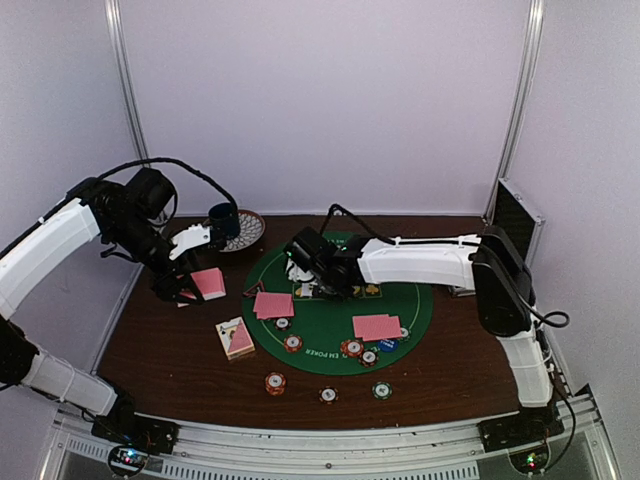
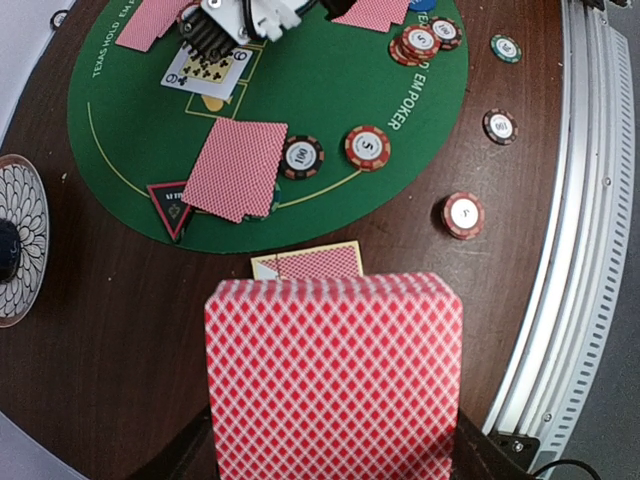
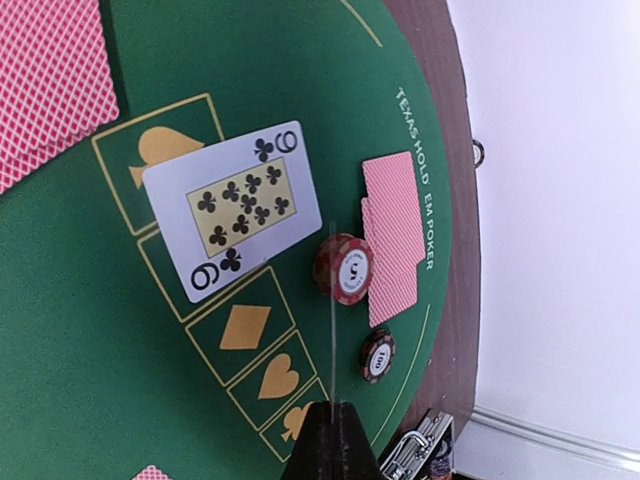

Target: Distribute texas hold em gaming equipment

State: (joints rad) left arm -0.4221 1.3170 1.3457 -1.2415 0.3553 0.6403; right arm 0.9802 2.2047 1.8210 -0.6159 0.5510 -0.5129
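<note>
Left claw (image 2: 333, 462) clamps the slippery pink-backed deck (image 2: 335, 380) by its sides, lower frame. Right claw (image 3: 330, 440), closed, seemingly pinches one flimsy card (image 3: 330, 300).

Lab test booth; white panel walls (image 1: 330, 100), aluminium posts (image 1: 127, 100), railed table (image 1: 165, 350)
</note>
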